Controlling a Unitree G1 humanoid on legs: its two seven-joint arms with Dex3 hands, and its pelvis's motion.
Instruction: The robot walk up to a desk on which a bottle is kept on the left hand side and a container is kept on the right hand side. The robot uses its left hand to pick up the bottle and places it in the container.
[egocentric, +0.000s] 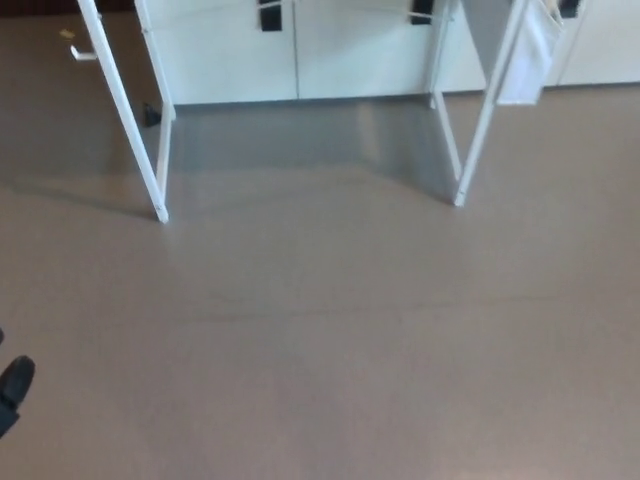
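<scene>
Only the white metal legs (130, 120) of the counter are visible, at the top of the head view. The bottle and container are out of view, presumably on the counter top above. A sliver of the black left hand (14, 388) shows well short of the legs; its finger opening cannot be determined. The right hand is not visible.

Just a plain grey-brown floor (330, 350) here, pretty glossy. The counter's white legs (125, 110) stand on it near the top, with pale cabinets (300, 50) meeting the floor right behind them.
</scene>
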